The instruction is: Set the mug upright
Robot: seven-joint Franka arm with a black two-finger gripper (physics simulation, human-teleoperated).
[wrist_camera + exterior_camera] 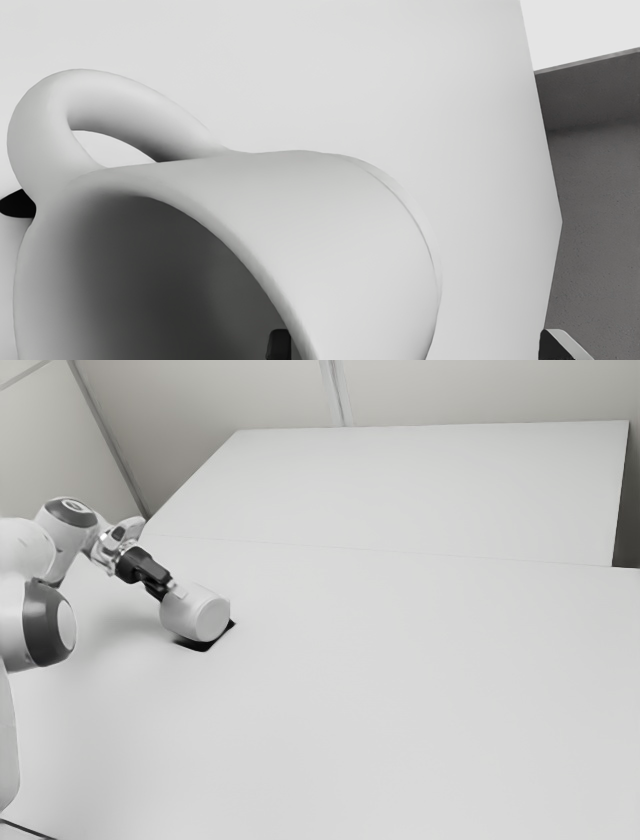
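One mug (190,614), one arm (70,525), one tool (170,589)

No legible text, label, brand, number or sign on anything in either view.

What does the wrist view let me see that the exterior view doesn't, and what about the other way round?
Wrist view: into the mug's open mouth, to its dark inside, and the clear loop of its handle.

Exterior view: the mug's round bottom and the robot's bent arm, coming in from that view's left.

Both: the tipped-over mug, the gripper beside it and the pale table.
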